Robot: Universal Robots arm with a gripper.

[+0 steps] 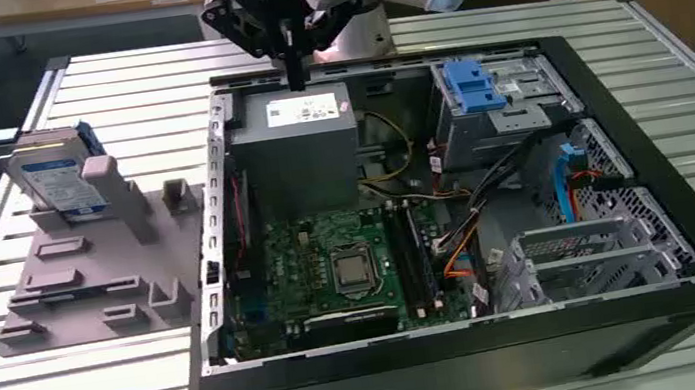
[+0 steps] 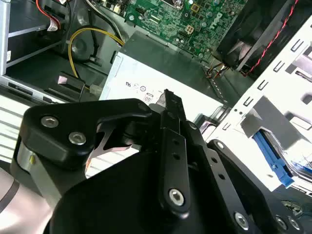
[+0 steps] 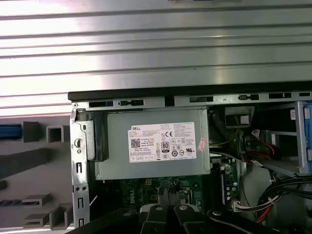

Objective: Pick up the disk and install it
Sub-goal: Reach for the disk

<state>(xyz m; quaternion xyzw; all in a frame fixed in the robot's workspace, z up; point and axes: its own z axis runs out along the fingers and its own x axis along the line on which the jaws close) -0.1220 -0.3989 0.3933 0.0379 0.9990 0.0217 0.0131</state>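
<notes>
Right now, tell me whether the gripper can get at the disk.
Probably yes. The disk stands upright in the grey holder, its top bare, outside the computer case; the gripper hangs above the power supply, with nothing standing between them.

End effector [image 1: 296, 81] closed, tip down

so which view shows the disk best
The exterior view: the disk stands upright in the grey fixture, label facing the camera. Both wrist views catch a blue sliver, probably its rail.

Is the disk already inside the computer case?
No, the disk stands upright in the grey holder beside the computer case, at the exterior view's left.
</notes>
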